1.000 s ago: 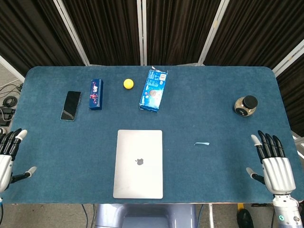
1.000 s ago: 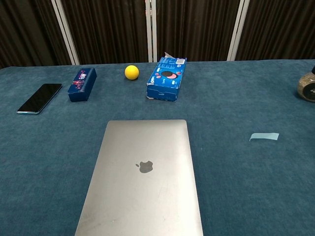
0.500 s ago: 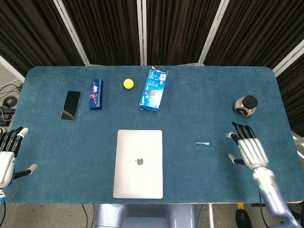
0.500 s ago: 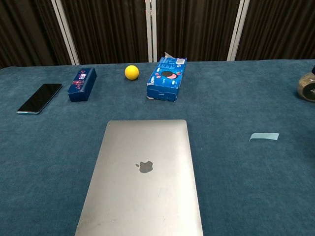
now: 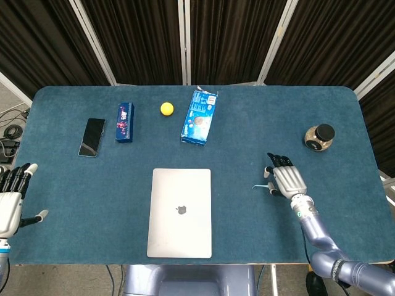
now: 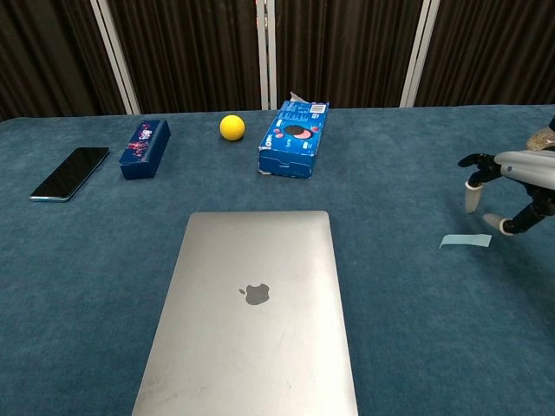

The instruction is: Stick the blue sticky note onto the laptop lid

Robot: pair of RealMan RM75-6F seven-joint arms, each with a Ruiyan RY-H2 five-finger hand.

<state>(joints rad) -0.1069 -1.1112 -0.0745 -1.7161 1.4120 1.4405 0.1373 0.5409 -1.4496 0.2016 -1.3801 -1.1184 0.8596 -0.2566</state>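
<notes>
Our right hand (image 5: 285, 180) spread, empty | blue sticky note (image 6: 466, 241) just beside its fingertips | flimsy (pinch the curled edge)

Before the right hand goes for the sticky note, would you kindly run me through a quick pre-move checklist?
1. Sticky note lying free on the table: ok.
2. Right hand empty, fingers apart: ok.
3. Right hand beside the note, not yet touching: ok.
4. Laptop lid shut and bare: ok.
5. Left hand well away from the laptop: ok.
6. Which face of the note is sticky: cannot tell.
</notes>
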